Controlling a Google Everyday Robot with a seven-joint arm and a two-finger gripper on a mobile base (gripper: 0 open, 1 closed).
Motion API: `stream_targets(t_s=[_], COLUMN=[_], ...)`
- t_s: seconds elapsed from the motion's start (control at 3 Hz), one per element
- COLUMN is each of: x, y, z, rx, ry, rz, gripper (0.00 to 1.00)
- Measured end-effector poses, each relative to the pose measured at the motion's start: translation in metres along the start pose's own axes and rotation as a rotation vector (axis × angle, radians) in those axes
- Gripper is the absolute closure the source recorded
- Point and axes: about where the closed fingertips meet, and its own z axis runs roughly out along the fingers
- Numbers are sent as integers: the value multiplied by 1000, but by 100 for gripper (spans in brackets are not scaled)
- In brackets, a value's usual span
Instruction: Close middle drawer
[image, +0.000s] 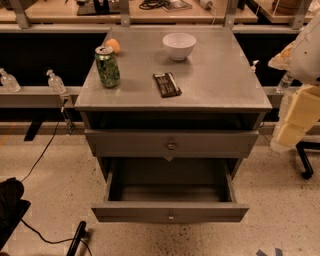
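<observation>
my gripper (296, 120) hangs at the 3 o'clock edge; it is spread wide. the pulled-out wide grey metal middle drawer (170, 212) lies at 8 o'clock from it, its front running 9-to-3. i judge the push goes toward 12.

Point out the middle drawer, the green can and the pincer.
middle drawer (171, 216): camera view, on its front panel's knob.
green can (107, 67): camera view, on its patterned side.
pincer (296, 120): camera view, at the right edge, on its pale body.
</observation>
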Motion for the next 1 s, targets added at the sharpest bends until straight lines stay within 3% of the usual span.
stream_targets(t_s=[0.33,0.67,1.0], x=[-1,13,13], y=[1,25,25], z=[0,49,49], rx=[14,-12,-12], ry=[2,23,23], rz=[-4,3,3], gripper=[0,0,0])
